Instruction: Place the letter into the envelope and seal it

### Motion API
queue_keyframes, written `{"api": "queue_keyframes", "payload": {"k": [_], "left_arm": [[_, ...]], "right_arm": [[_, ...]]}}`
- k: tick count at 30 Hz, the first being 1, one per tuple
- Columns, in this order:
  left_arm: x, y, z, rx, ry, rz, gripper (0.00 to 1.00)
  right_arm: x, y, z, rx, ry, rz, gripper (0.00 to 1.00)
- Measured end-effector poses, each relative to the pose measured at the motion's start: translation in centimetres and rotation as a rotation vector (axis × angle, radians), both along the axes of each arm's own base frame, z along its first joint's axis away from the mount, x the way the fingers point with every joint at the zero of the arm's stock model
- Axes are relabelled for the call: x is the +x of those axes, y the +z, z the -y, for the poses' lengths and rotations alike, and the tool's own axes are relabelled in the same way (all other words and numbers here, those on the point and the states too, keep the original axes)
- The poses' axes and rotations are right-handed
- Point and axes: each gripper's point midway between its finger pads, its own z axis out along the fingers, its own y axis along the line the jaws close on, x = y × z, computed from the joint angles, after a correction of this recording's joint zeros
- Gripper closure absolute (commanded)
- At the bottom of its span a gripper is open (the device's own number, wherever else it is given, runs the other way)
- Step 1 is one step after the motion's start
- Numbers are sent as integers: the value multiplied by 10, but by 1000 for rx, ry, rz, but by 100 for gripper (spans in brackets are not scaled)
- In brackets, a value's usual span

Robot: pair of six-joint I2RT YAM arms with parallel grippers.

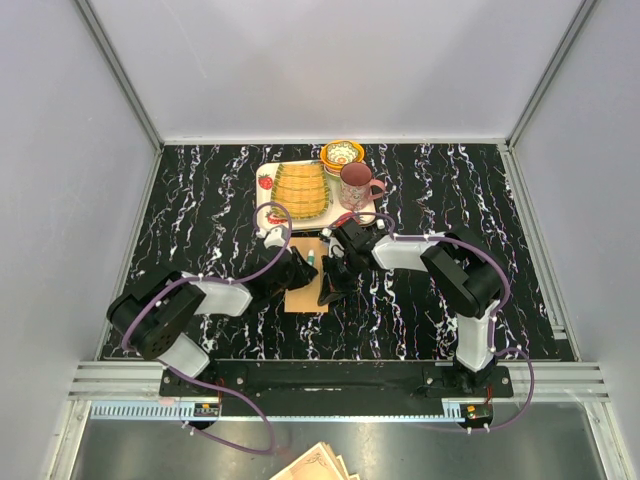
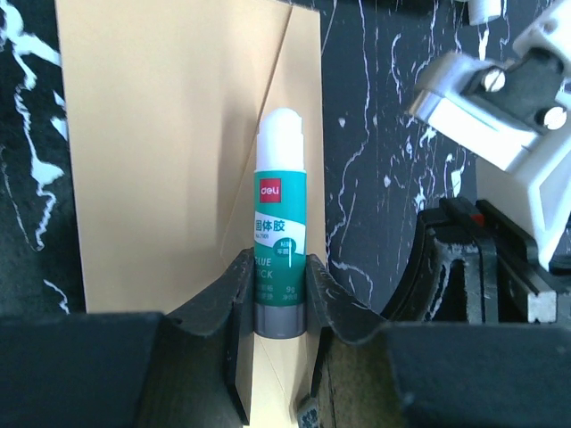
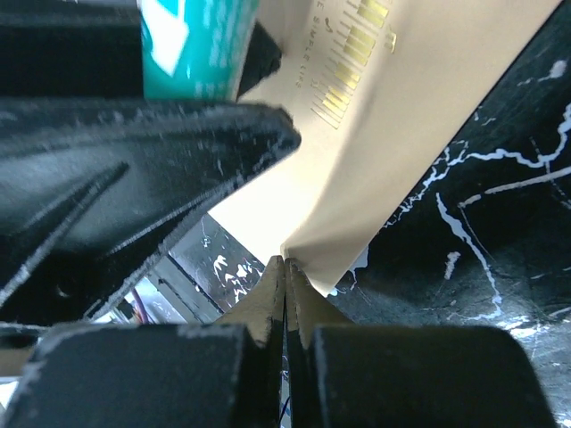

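The top external camera hangs above and behind the arm bases, beyond the near edge of the black, white-veined marble-patterned counter (image 1: 200, 200). It faces down and toward the far edge from well off, taking in all four edges.

The left wrist camera sits just behind the left pincer (image 2: 279, 267). It looks along its fingers from close range at a teal-and-white glue stick (image 2: 279, 241) and down onto the flat orange-tan kraft paper envelope (image 2: 178, 160).

The right wrist camera is nearer still, set low behind the right pincer (image 3: 285, 267). It looks past fingertips pressed together toward one corner of the envelope.

All three views share the envelope and glue stick at the counter's middle.
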Motion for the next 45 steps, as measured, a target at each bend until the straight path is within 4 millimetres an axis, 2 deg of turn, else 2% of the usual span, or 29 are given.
{"api": "queue_keyframes", "payload": {"k": [5, 10, 14, 19, 25, 31, 37, 45], "left_arm": [[-11, 1, 5, 3, -28, -39, 100], [-13, 0, 7, -2, -22, -66, 100], [-9, 1, 4, -1, -16, -72, 100], [7, 1, -3, 11, 5, -59, 100], [18, 1, 0, 25, -4, -36, 100], [13, 1, 2, 19, -11, -47, 100], [-8, 0, 2, 5, -13, -91, 100], [-2, 0, 0, -3, -6, -98, 100]], "right_arm": [[0, 0, 0, -3, -3, -4, 100], [0, 0, 0, -4, -4, -3, 100], [0, 0, 0, -5, -5, -3, 100], [1, 0, 0, -6, -8, -5, 100], [1, 0, 1, -7, -11, -5, 100], [2, 0, 1, -7, -16, -8, 100], [2, 0, 1, -8, -19, -10, 100], [3, 0, 2, -10, -24, -11, 100]]}}
